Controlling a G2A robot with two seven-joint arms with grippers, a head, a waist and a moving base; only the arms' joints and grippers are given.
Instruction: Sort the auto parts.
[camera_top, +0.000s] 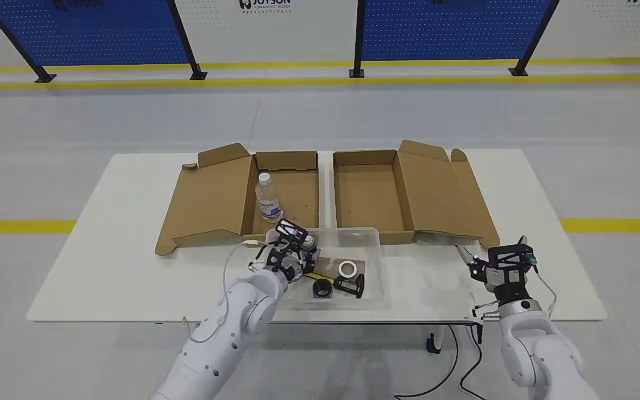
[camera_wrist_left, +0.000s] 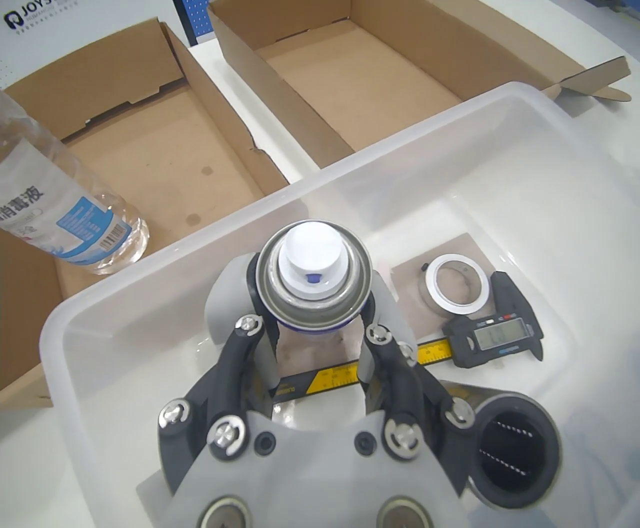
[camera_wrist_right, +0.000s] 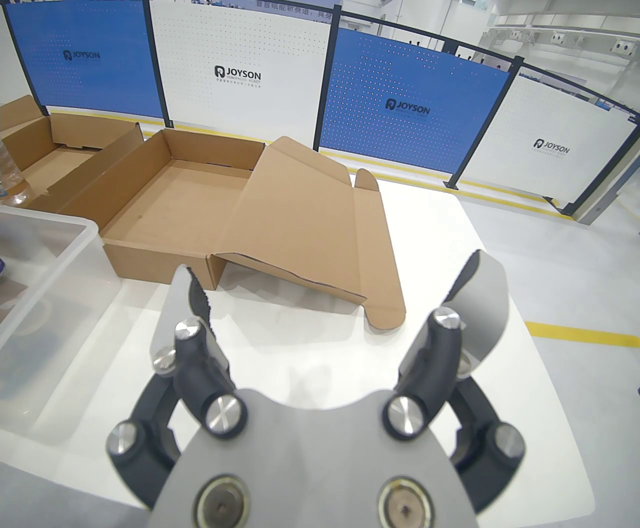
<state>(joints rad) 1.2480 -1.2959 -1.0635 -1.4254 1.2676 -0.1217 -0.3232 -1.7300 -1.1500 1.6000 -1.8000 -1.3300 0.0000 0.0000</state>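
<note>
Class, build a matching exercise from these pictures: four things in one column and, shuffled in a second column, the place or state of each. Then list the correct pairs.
Column 1
1. spray can
2. clear bottle
3. caliper
4. right gripper

Column 2
A. standing in a cardboard box
B. lying flat in the clear bin
C. clamped upright in the left gripper
D. open, holding nothing, above the table

Pairs: 1-C, 2-A, 3-B, 4-D
</note>
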